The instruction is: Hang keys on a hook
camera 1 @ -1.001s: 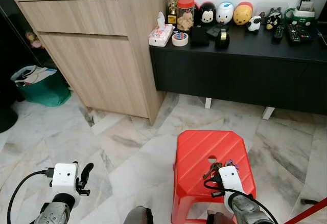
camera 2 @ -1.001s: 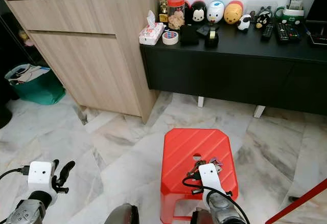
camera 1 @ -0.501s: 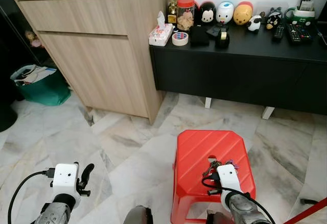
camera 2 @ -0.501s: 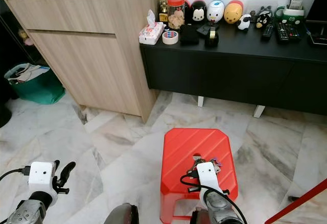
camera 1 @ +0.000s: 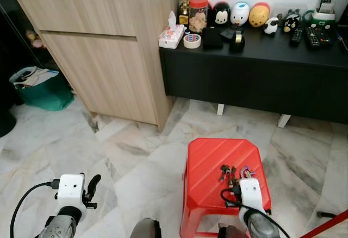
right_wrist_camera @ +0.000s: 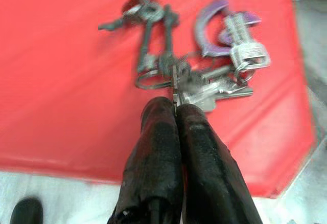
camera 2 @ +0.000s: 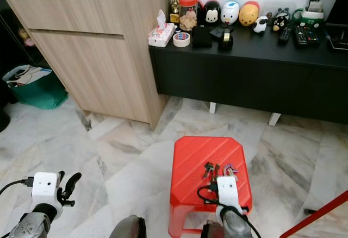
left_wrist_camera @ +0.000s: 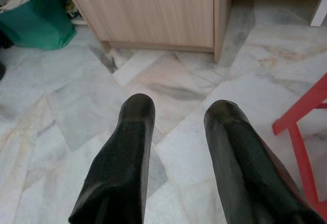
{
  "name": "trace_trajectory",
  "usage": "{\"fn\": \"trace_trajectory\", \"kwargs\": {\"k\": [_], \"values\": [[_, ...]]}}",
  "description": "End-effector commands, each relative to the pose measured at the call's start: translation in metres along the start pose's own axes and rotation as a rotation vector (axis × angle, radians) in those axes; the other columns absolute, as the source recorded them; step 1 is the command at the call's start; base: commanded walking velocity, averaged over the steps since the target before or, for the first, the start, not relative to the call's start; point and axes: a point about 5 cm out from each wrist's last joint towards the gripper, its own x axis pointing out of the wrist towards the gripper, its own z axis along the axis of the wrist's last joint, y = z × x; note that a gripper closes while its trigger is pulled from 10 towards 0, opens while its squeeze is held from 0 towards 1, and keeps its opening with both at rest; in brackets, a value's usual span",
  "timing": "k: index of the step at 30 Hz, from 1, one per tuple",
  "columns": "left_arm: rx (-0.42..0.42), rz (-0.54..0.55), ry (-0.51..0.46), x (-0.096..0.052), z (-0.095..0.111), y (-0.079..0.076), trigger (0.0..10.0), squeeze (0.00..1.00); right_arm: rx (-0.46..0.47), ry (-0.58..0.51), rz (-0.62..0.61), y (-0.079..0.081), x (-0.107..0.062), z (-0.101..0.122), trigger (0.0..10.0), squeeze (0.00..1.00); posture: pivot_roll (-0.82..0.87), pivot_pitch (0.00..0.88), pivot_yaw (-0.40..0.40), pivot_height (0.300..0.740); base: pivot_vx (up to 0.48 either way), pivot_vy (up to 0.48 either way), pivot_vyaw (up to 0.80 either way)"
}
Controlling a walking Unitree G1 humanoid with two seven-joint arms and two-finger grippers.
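Right wrist view: right gripper [right_wrist_camera: 175, 107], fingers pressed together, pinches the metal key bunch [right_wrist_camera: 190, 65] on the red plastic stool [camera 1: 209, 164], which stands on the marble floor [camera 1: 130, 156].

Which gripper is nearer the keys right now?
Right. The right gripper is pinched shut on the keys atop the red stool; the left gripper hangs open over the floor, well aside.

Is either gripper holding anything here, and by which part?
The right gripper pinches the keys at the ring cluster where they meet, atop the red stool. The left gripper holds nothing.
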Motion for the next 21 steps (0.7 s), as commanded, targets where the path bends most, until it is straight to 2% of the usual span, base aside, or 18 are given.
{"fn": "trace_trajectory", "kwargs": {"k": [1, 4, 6, 7, 9, 16, 21], "values": [[0.003, 0.015, 0.006, 0.000, -0.002, 0.003, 10.0, 0.00, 0.029, -0.074, -0.026, -0.002, 0.001, 0.012, 0.0, 0.00, 0.13, 0.035, 0.046, 0.645, 0.000, 0.000, 0.00], [0.001, 0.018, 0.005, 0.001, -0.002, 0.003, 10.0, 0.00, 0.049, -0.130, -0.052, -0.006, 0.000, 0.018, 0.0, 0.00, 0.13, 0.031, 0.042, 0.645, 0.000, 0.000, 0.00], [-0.001, 0.022, 0.003, 0.002, -0.003, 0.002, 10.0, 0.00, 0.062, -0.219, -0.070, -0.009, -0.001, 0.032, 0.0, 0.00, 0.12, 0.025, 0.038, 0.645, 0.000, 0.000, 0.00], [-0.001, 0.022, 0.003, 0.002, -0.003, 0.002, 10.0, 0.00, 0.062, -0.219, -0.070, -0.009, -0.001, 0.032, 0.0, 0.00, 0.12, 0.025, 0.038, 0.645, 0.000, 0.000, 0.00], [-0.003, 0.027, 0.000, 0.004, -0.003, 0.002, 10.0, 0.00, 0.086, -0.289, -0.079, -0.010, 0.000, 0.044, 0.0, 0.00, 0.12, 0.020, 0.035, 0.645, 0.000, 0.000, 0.00], [-0.008, 0.031, 0.001, 0.006, -0.004, 0.000, 10.0, 0.00, 0.112, -0.388, -0.064, -0.009, 0.002, 0.069, 0.0, 0.00, 0.12, 0.007, 0.027, 0.645, 0.000, 0.000, 0.00], [-0.010, 0.038, 0.003, 0.006, -0.006, 0.001, 10.0, 0.00, 0.108, -0.426, -0.076, -0.010, 0.000, 0.074, 0.0, 0.00, 0.12, 0.000, 0.022, 0.645, 0.000, 0.000, 0.00]]}}
